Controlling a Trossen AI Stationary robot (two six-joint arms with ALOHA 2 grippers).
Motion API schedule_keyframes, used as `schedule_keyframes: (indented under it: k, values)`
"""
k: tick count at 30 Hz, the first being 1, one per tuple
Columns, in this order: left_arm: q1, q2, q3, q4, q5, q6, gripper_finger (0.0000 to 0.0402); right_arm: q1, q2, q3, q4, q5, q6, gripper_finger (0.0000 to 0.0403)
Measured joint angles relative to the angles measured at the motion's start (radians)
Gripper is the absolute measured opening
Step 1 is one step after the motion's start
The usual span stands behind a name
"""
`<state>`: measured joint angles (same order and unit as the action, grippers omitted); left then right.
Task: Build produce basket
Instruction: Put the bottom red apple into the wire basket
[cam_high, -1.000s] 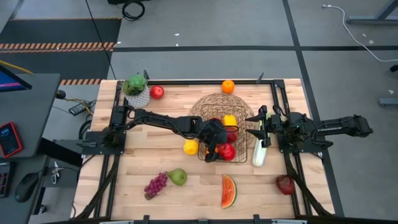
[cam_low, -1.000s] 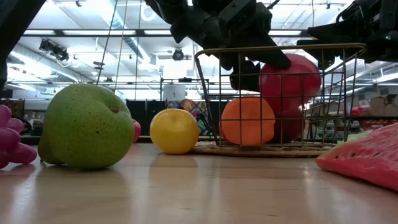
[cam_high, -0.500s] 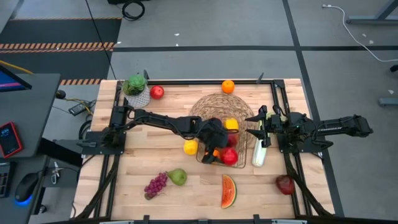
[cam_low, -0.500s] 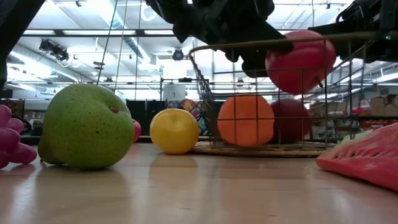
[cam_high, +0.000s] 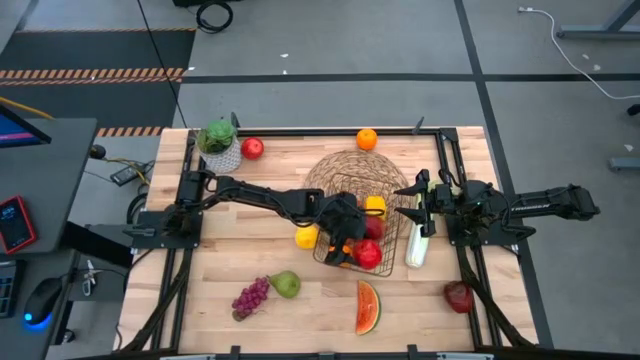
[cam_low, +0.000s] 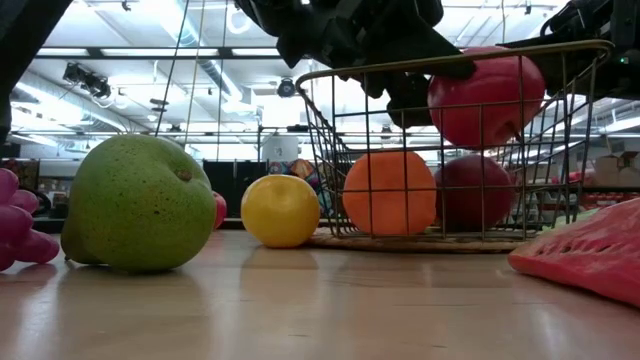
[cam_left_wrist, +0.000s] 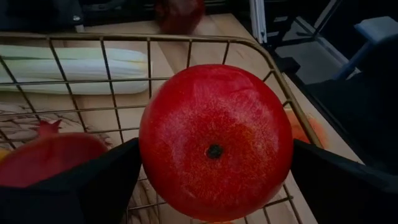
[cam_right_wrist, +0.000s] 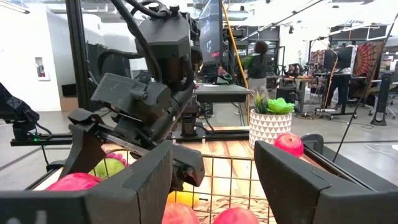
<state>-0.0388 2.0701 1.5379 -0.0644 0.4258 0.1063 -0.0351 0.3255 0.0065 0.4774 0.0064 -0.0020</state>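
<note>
High view: my left gripper (cam_high: 352, 243) clamps one red apple (cam_high: 367, 254) over the basket (cam_high: 360, 225) at mid-table. Inside I count one orange (cam_low: 390, 193), one more apple (cam_low: 477, 193) (partly hidden) and one yellow piece (cam_high: 374, 206). My right gripper (cam_high: 418, 209), fingers part open, hovers beside the basket.

- The left gripper (cam_high: 352, 245) reached across mid-table, fingers (cam_left_wrist: 93, 186) spread wide, clasping a red apple (cam_left_wrist: 216, 142).
- The right gripper (cam_high: 418, 208) hovered with fingers part open.
</note>
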Motion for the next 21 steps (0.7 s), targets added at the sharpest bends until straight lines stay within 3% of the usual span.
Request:
schedule_keyframes:
  k: [15,21]
  values:
    - [0.019,0.000,0.000,-0.013,-0.082,0.072,0.0400,0.000,0.000,0.000,0.000,0.000,0.000,0.0231]
    - [0.020,0.000,0.000,-0.043,-0.086,0.187,0.0400,0.000,0.000,0.000,0.000,0.000,0.000,0.0231]
